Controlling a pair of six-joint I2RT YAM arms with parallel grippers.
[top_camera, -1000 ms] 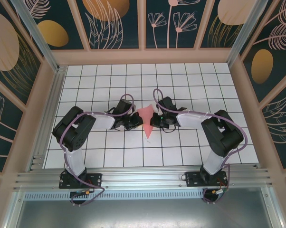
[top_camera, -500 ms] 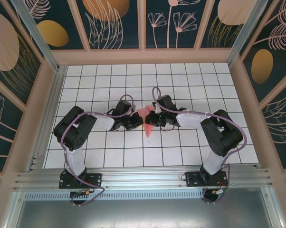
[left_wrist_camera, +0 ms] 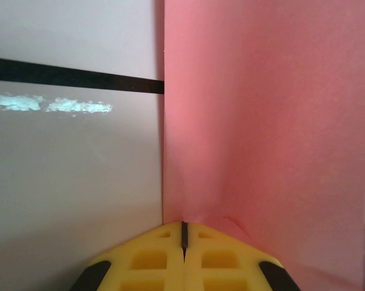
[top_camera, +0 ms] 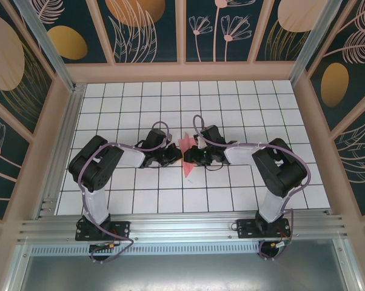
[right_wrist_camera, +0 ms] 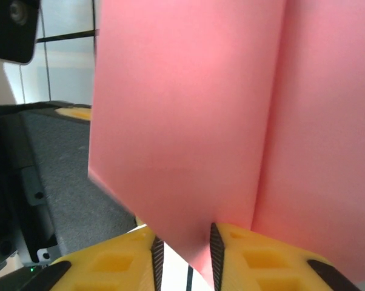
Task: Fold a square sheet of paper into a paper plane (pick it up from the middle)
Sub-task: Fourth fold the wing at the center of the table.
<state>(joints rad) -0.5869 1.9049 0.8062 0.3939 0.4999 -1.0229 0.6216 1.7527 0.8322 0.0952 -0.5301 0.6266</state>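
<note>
Two grippers meet near the middle of the white grid table, so going left to right: the left gripper has its yellow fingers squeezed tight together, pinching the bottom edge of the pink paper plane. The plane sits right between the two arms, its pointy end aimed back at the bases. The right gripper, just beside it, has its fingers a bit apart, with a fold of the paper dipping into the gap
</note>
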